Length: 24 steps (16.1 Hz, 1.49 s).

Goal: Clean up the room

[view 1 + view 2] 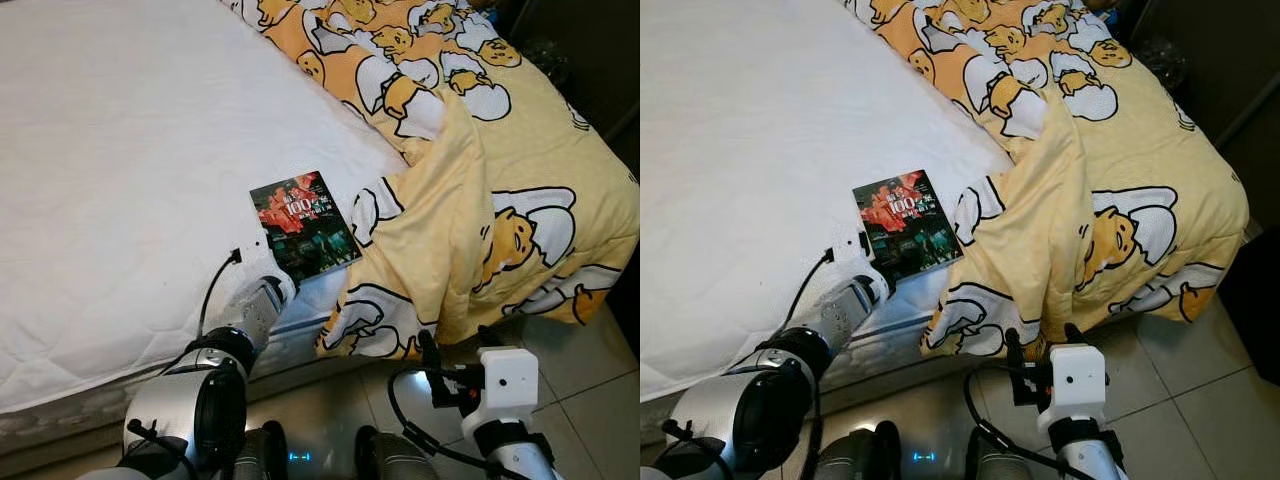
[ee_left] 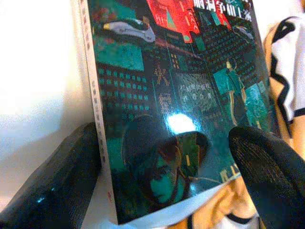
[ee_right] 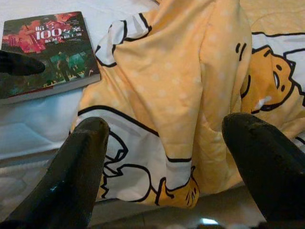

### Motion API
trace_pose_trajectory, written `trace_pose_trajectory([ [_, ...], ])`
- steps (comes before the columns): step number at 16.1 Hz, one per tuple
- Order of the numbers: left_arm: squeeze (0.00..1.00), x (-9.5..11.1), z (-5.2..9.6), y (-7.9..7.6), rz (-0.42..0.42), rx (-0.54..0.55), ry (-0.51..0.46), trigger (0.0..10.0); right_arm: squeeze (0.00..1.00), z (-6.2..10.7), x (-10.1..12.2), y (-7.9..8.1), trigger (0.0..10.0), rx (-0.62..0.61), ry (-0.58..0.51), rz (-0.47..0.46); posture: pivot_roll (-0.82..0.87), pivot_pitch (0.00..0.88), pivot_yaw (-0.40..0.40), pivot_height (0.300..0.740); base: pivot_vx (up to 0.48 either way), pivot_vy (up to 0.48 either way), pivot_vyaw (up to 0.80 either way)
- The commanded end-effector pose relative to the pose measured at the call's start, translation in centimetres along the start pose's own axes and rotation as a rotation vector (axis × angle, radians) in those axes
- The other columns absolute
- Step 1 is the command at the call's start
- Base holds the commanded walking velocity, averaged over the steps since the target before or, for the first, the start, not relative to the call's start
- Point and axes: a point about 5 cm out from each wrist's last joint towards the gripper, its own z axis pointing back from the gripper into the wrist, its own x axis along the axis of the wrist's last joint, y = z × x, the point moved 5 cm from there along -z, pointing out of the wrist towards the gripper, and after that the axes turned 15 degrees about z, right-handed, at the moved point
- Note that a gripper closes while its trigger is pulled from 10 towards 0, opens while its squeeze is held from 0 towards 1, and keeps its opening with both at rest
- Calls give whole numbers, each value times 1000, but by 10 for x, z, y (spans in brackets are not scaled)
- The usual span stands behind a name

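Left tool [image 2: 167, 157], fingers spread wide, straddles the book [image 1: 303, 225]; its wrist view alone reveals the spine.

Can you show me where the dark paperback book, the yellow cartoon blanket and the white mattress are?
Dark paperback book [image 1: 303, 224], left eye view, cover centre.
Yellow cartoon-print blanket [image 1: 440, 240], left eye view, plain fold.
White quilted mattress [image 1: 120, 150], left eye view, bare top.

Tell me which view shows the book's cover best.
The left wrist view: the book fills it, left gripper open around its near edge. The eye views show it whole but small on the bed; the right wrist view catches it obliquely.
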Motion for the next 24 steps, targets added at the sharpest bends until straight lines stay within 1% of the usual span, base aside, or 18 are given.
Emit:
trace_pose_trajectory([
  [1,0,-27,2,6,70,3,77,0,0,2,-1,-1,10000,-8,15,2,-246,218,-9,740,0,0,0],
  [3,0,-32,2,2,31,-18,74,0,0,4,-3,-3,10000,-16,30,-20,-248,220,-12,740,0,0,0],
  [5,0,-33,2,1,37,-35,73,0,0,5,-4,-3,10000,-10,30,-22,-248,220,-11,740,0,0,0],
  [6,0,-31,2,-1,53,-46,62,0,0,6,-5,1,10000,18,30,-24,-245,220,-12,740,0,0,0],
  [8,0,-25,1,-3,112,-60,32,0,0,9,-11,8,10000,70,50,-37,-245,222,-13,740,0,0,0],
  [11,0,-18,1,-3,249,-65,-8,0,0,11,-14,5,10000,67,69,-54,-257,228,-12,740,0,0,0],
  [13,0,-15,2,-2,289,-66,-23,0,0,13,-16,5,10000,65,76,-58,-265,231,-11,740,0,0,0],
  [16,0,-20,1,-7,262,-96,-2,0,0,16,-18,7,10000,71,89,-72,-265,233,-13,740,0,0,0],
  [19,0,-23,2,-6,254,-103,2,0,0,16,-17,8,10000,84,87,-82,-264,236,-17,740,0,0,0],
  [20,0,-23,2,-7,246,-113,1,0,0,16,-17,10,10000,104,86,-77,-260,235,-18,740,0,0,0],
  [21,0,-17,2,-11,239,-130,-18,0,0,16,-19,14,10000,135,90,-82,-255,234,-19,740,0,0,0],
  [22,0,-15,2,-12,236,-137,-21,0,0,16,-19,15,10000,141,91,-83,-251,233,-17,740,0,0,0],
  [23,0,-10,1,-18,237,-163,-33,0,0,14,-20,15,10000,146,93,-91,-246,232,-19,740,0,0,0],
  [24,0,-10,1,-18,241,-166,-35,0,0,13,-20,15,10000,146,94,-92,-246,232,-19,740,0,0,0],
])
